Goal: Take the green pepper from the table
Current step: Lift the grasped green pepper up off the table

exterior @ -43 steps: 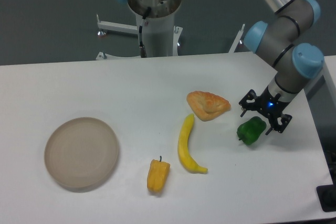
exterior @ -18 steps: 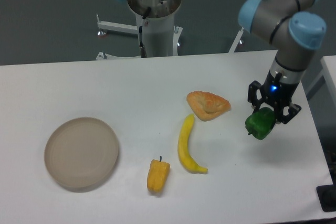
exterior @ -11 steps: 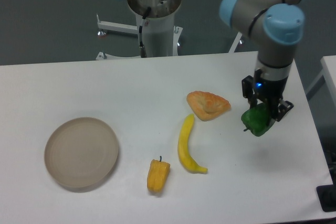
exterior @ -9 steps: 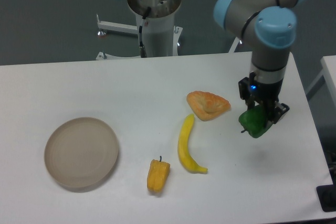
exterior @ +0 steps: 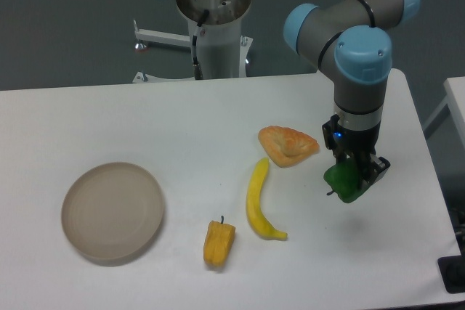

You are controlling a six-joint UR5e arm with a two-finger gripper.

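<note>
The green pepper (exterior: 344, 182) is glossy and lumpy, and it hangs above the white table (exterior: 182, 117) at the right side, held off the surface. My gripper (exterior: 351, 172) points down at a slight tilt and is shut on it, the black fingers clamping its top. A faint shadow lies on the table below and to the right of the pepper.
A pastry (exterior: 288, 144) lies just left of the gripper. A yellow banana (exterior: 257, 201) lies left of the held pepper, a yellow-orange pepper (exterior: 219, 242) nearer the front edge. A round beige plate (exterior: 112, 211) sits at the left. The robot base (exterior: 215, 27) stands behind the table.
The gripper closed on the green pepper, lifted it off the table and has carried it slightly left; the arm's wrist has swung left above it.
</note>
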